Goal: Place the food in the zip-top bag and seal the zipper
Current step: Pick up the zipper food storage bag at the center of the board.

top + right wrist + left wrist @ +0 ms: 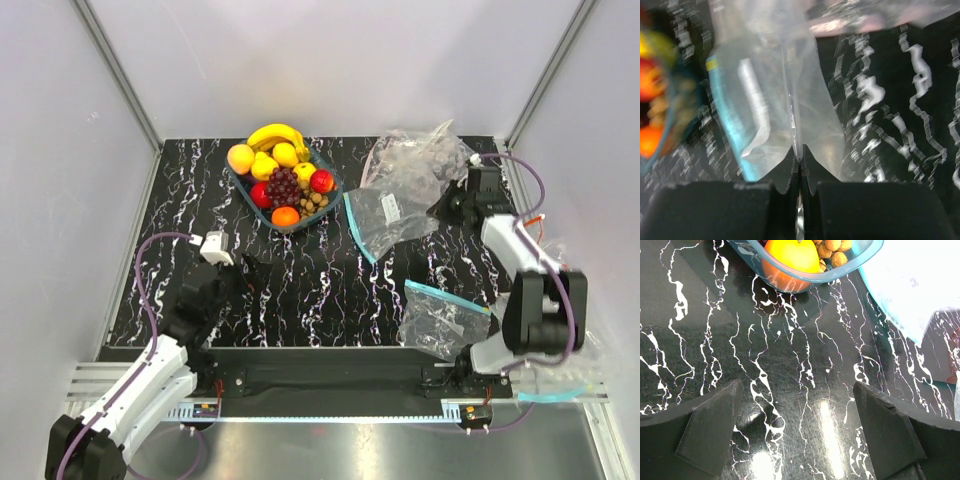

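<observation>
The food (285, 180), a banana, yellow fruits, red apples, grapes, nuts and an orange (790, 257), fills a blue bowl (240, 190) at the back. The zip-top bag (390, 215) is partly lifted, to the right of the bowl, its zipper (358, 228) facing the bowl. My right gripper (450, 205) is at the bag's right side. In the right wrist view it (800, 155) is shut on a raised fold of the bag (770, 100), with the zipper (727, 125) to the left. My left gripper (797, 387) stands open over bare table, in front of the bowl (860, 260).
A second wrinkled clear bag (440, 318) with a blue strip lies at the front right, near the right arm's base. A crumpled heap of clear plastic (420, 160) sits at the back right. Grey walls close in the black marbled table (330, 290) on three sides.
</observation>
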